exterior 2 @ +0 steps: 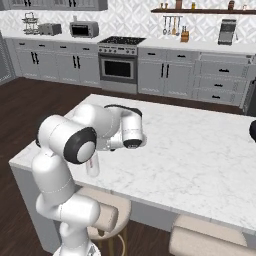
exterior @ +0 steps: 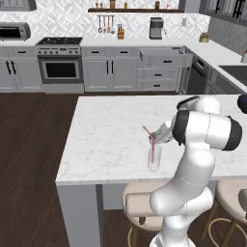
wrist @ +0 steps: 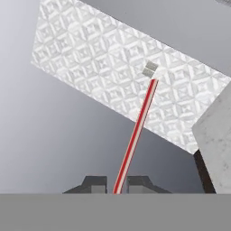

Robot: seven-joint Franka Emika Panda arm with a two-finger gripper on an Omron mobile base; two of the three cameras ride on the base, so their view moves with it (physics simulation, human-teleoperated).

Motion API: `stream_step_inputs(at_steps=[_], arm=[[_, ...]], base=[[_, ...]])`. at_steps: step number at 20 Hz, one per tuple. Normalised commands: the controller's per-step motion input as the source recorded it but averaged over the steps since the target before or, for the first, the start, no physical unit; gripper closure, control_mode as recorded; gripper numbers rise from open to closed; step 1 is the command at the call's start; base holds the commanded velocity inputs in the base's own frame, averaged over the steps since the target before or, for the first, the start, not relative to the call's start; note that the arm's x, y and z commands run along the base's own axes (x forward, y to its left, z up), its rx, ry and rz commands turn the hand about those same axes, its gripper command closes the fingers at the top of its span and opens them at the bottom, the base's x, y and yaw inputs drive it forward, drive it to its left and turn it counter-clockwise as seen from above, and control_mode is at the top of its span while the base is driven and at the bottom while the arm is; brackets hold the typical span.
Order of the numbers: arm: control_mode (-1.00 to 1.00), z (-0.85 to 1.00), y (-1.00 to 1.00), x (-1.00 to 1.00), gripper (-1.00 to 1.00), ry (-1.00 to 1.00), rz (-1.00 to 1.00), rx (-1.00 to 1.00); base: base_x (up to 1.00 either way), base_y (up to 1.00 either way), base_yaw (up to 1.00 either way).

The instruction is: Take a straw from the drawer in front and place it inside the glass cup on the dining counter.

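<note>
The dining counter (exterior: 111, 130), a big white grey-veined marble slab, lies under the hand with stools tucked below its near edge. Well beyond the hand, against the back wall, the drawer (exterior: 164, 57) stands pulled out of the grey cabinets, so the fetching part looks done.

The step in hand is the placing: the arm bends low over the counter and the gripper (exterior: 155, 137) sits just above the glass cup (exterior: 154, 157). The cup is tall, narrow and clear, upright near the counter's front edge, directly below the fingers. In the right base view the arm covers only its top.

The straw (exterior: 151, 142) is thin, red with pale stripes. The jaws are clamped together on it; the hand view shows it (wrist: 135, 135) pinched between the two dark fingertips (wrist: 97, 184) and running straight out away from the hand. From the left base view its lower part seems already inside the cup, its top sticking out aslant past the fingers.

Next move probably calls for parting the fingers so the straw drops in, then lifting clear without knocking the cup. The cup is light and narrow, so it tips easily.
</note>
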Motion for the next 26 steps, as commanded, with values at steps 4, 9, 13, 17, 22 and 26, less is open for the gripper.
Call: stream_step_inputs(at_steps=[4,9,13,17,22,26], arm=[[-1.0,0.0,-0.02,-0.01,-1.0,-0.17,0.05,0.03],[-1.0,0.0,-0.18,0.0,-1.0,-0.16,0.0,0.0],[-1.0,0.0,-0.32,0.0,-1.0,-0.13,0.0,0.0],[-1.0,0.0,-0.19,0.0,-1.0,-0.11,0.0,-0.04],[-1.0,0.0,0.04,0.07,-1.0,-0.08,-0.11,-0.16],[-1.0,-0.02,0.09,0.1,-1.0,-0.07,-0.19,-0.2]], base=[[0.0,0.0,0.0],[0.0,0.0,0.0],[0.0,0.0,0.0],[0.0,0.0,0.0],[0.0,0.0,0.0],[0.0,0.0,0.0]])
